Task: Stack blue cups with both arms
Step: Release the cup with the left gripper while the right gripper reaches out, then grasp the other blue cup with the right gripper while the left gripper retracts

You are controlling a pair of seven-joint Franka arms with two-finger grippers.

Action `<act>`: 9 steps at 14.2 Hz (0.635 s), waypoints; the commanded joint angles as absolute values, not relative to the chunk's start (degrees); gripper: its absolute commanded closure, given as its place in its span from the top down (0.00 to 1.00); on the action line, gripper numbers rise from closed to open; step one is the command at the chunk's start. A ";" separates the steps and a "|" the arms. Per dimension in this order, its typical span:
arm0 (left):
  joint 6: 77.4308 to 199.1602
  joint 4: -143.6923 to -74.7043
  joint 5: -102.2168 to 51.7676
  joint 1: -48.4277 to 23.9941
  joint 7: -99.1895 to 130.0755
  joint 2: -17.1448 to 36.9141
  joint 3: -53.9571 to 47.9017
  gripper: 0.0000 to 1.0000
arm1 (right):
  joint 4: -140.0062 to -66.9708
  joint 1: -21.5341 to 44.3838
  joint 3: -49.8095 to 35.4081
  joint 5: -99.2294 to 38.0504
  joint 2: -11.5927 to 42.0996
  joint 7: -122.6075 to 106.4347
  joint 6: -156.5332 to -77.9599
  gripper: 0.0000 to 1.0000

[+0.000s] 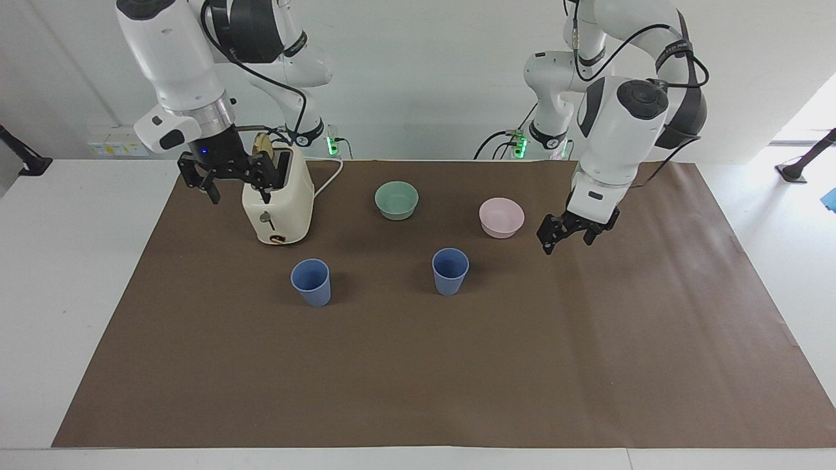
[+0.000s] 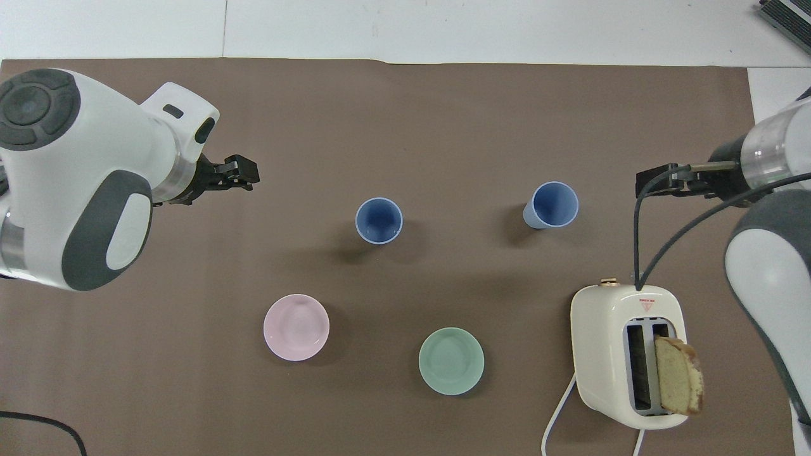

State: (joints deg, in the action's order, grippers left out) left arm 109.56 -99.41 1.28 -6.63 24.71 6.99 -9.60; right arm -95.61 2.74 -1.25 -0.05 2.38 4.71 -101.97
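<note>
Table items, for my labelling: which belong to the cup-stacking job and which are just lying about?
Job:
blue cup nearer the left arm's end
blue cup nearer the toaster
left gripper
right gripper

Lying about:
toaster with bread
green bowl
pink bowl

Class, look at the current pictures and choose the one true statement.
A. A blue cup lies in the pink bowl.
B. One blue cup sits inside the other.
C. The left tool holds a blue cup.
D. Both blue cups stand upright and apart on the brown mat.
D: the blue cups both stand upright on the brown mat, separate, with neither tool touching them.
</note>
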 commanded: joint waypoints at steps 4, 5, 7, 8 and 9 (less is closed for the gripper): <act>102.84 -100.11 0.88 -1.85 10.39 2.20 -9.84 1.00 | -101.07 4.39 -1.85 -1.32 10.18 3.43 -116.08 1.00; 101.61 -100.11 0.88 -1.24 8.54 1.50 -9.84 1.00 | -101.16 4.74 -1.85 -1.32 11.33 3.43 -117.32 1.00; 99.15 -99.85 0.09 0.69 4.59 -0.17 -9.76 1.00 | -101.16 4.83 -1.85 -1.32 14.05 3.16 -118.56 1.00; 98.53 -99.76 -0.35 1.40 2.92 -1.13 -9.76 1.00 | -101.42 4.83 -1.85 -1.32 14.58 3.16 -119.70 1.00; 97.83 -99.76 -0.44 2.36 1.60 -2.10 -9.76 1.00 | -102.03 4.83 -1.85 -1.32 15.20 3.08 -120.40 1.00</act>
State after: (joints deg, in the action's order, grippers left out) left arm 100.09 -99.35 0.74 0.15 5.18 0.57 -9.36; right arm -100.80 5.15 -1.78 -0.07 14.71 4.71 -118.42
